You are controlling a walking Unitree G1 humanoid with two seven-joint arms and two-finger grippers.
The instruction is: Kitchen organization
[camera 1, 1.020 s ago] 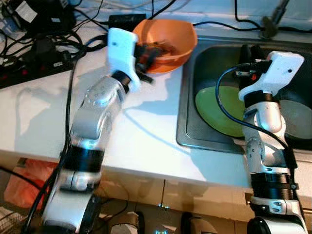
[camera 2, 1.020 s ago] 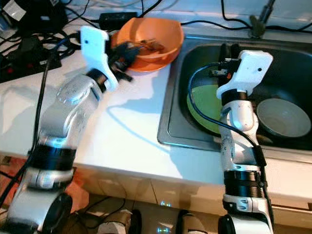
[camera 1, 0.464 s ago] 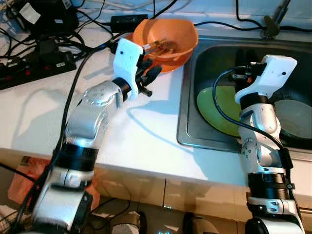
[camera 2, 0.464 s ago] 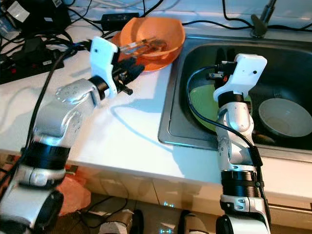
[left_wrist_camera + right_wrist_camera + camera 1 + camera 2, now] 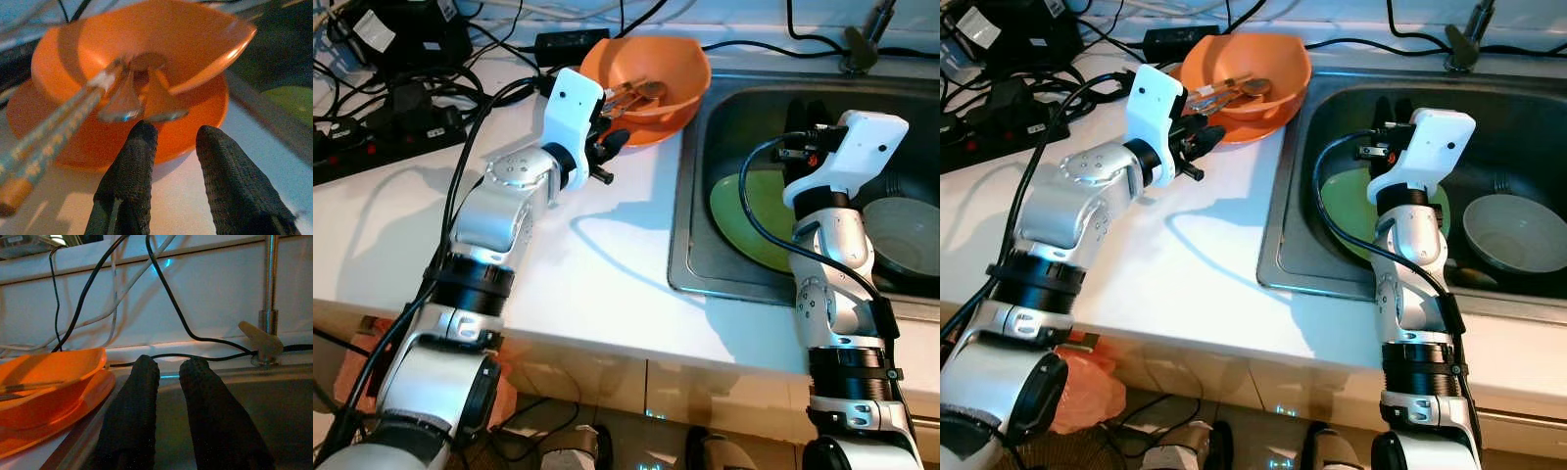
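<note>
The left gripper [image 5: 171, 142] has moved in to the orange bowl's rim, fingers parted and empty. The bowl (spoons [image 5: 124, 100] inside) sits on the counter [image 5: 607, 264] at its twelve o'clock. The right gripper [image 5: 166, 377] hovers over the sink [image 5: 1518, 127], fingers slightly apart, empty.

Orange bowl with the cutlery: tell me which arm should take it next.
Left, probably. The left pincer hovers open at the orange bowl's rim, beside the cutlery. The right pincer hangs over the sink, above the green plate, farther away.
</note>
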